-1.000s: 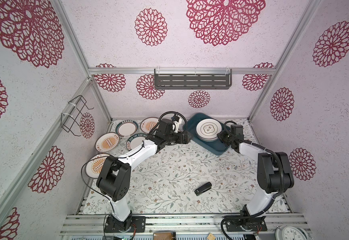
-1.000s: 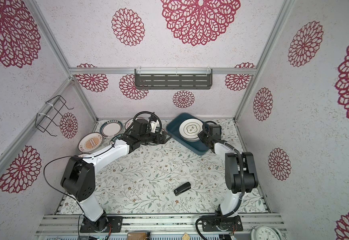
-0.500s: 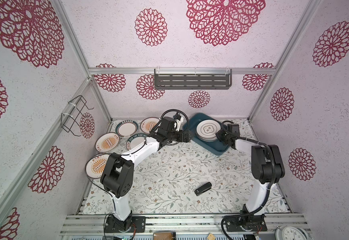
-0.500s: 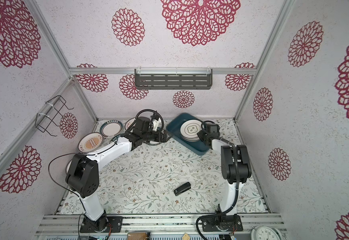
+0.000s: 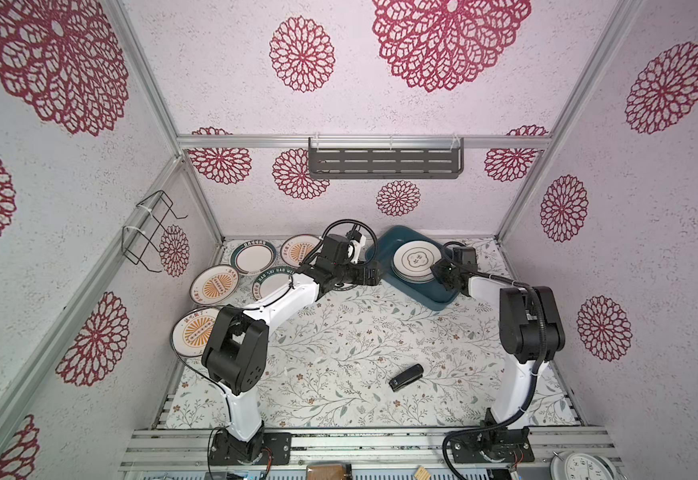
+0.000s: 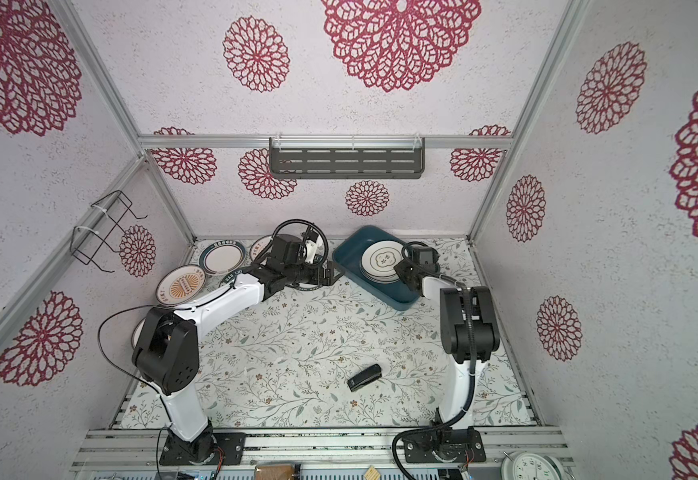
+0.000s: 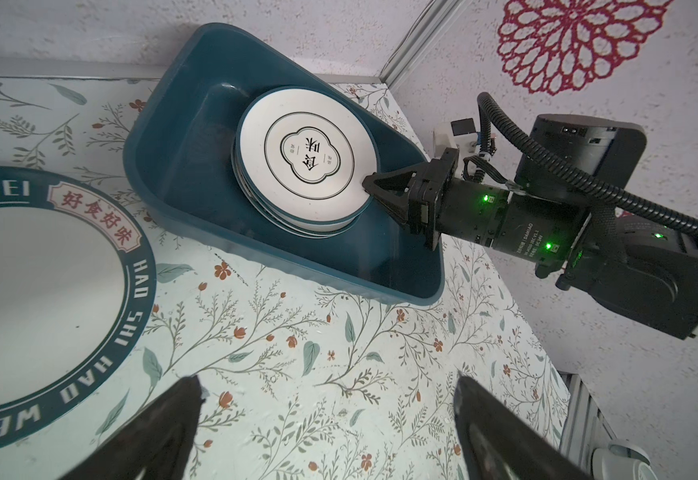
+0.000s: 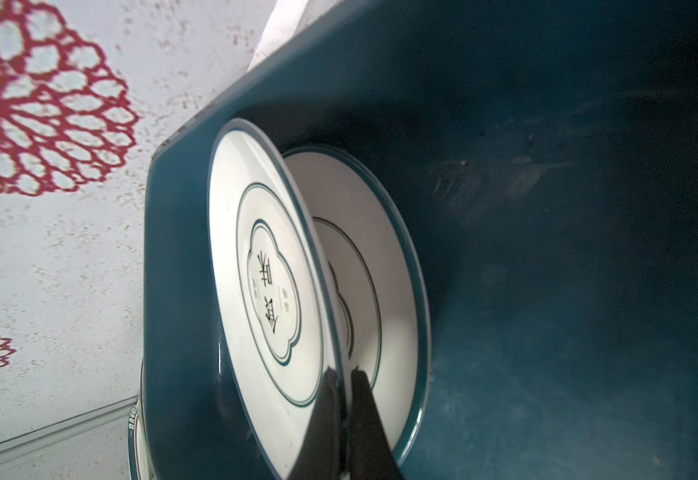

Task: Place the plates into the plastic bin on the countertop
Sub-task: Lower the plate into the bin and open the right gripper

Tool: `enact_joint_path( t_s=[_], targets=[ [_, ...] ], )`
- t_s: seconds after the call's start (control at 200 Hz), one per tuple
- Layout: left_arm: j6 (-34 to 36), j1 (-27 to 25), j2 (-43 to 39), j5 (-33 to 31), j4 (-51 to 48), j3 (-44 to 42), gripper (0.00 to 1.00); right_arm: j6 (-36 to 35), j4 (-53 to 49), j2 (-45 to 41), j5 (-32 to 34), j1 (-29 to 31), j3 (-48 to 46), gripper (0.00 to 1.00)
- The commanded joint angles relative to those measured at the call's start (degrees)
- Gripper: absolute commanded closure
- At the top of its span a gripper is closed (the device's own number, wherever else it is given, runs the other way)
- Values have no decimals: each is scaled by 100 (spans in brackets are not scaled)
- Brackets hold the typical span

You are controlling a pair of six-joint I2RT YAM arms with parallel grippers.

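White vine-printed countertop between pale red-rosette walls

This looks like a robot test booth in a lab, dressed up as a little kitchen. Silver metal bars hold flat walls printed with big red flowers. The left robot arm and the right robot arm are bolted to metal rails at the front edge of the bench, and black cables run along them. The bench has a leaf and flower print. The kitchen part shows in the white plates, a blue tub, and a grey shelf and a wire rack on the walls. A clock lies by the rails.
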Motion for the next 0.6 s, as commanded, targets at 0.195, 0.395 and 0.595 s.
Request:
enact_joint_path(
  t_s=[0.195,0.395,0.595],
  targets=[
    [12,24,-89,-106,42,-18,3,27,-198,-14,65,-27,368,90],
    [9,27,-118,-146,43,-54,3,-45,-639,23,118,-21,611,74],
    [-22,25,-81,-315,-90,-14,3,-175,-1014,-64,210,-1,734,61]
  ],
)
